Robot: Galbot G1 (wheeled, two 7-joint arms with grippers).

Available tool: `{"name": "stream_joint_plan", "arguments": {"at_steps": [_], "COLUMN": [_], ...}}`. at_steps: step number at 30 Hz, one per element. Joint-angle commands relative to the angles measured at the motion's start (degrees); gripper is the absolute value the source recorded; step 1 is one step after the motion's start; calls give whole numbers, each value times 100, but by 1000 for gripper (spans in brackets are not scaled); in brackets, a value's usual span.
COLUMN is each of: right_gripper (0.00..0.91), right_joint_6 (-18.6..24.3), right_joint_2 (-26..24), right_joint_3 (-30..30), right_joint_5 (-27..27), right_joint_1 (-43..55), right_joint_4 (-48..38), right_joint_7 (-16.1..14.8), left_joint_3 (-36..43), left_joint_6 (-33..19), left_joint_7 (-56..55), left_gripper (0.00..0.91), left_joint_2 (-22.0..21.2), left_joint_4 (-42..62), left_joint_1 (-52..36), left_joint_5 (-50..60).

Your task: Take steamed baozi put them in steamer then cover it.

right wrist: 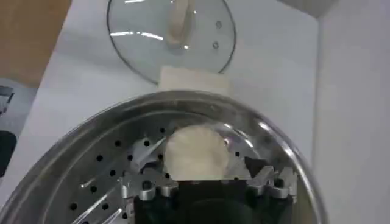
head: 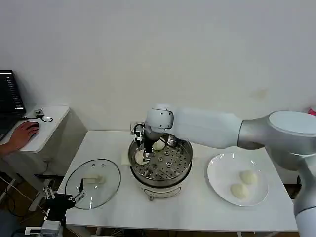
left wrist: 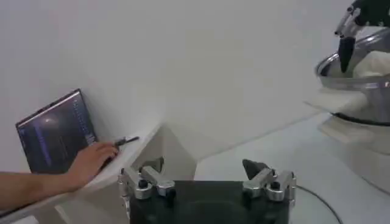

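My left gripper (head: pixel 63 196) is idling open at seven o'clock, off the table's near-left corner beside the glass lid (head: pixel 93 182). My right gripper (head: pixel 145 152) is hanging inside the steamer (head: pixel 160 164) at centre, fingers spread above one baozi (right wrist: pixel 194 152), another (head: pixel 158 145) behind it. Two baozi (head: pixel 244 183) are sitting on the white plate (head: pixel 217 173) at three o'clock.

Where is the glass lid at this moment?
The glass lid lies flat on the table at the robot's left, beside the steamer, near the left gripper.

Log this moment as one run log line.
right gripper: open over bun in steamer | buns: two in steamer, two on plate | lid: on table | left gripper: idle
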Motion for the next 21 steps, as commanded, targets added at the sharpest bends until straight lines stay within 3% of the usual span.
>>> {"name": "stream_joint_plan", "arguments": {"at_steps": [1,10,15,21], "right_gripper": [907,907,907,907], "right_joint_6": [225,1341,1654,2047], "right_joint_2": [-783,-3064,-4227,-5006], "right_joint_3": [3,-304,-194,118], "right_joint_5": [-329,-1204,-1740,-2543], "right_joint_1": [739,1567,1274,339], "right_joint_4": [607,1708,2053,2151], "right_joint_7": [-449,-1331,-1607,-1691], "left_joint_3": [18,109,174,204], "left_joint_6": [7,11,17,17], "left_joint_7": [10,22,31,37], "left_gripper": [907,907,907,907], "left_joint_2": [24,113,152,214], "left_joint_4": [-26,-44,-30,32], "left_joint_1": [4,-45,-86,-116], "left_joint_5": [-6,0,3,5]}}
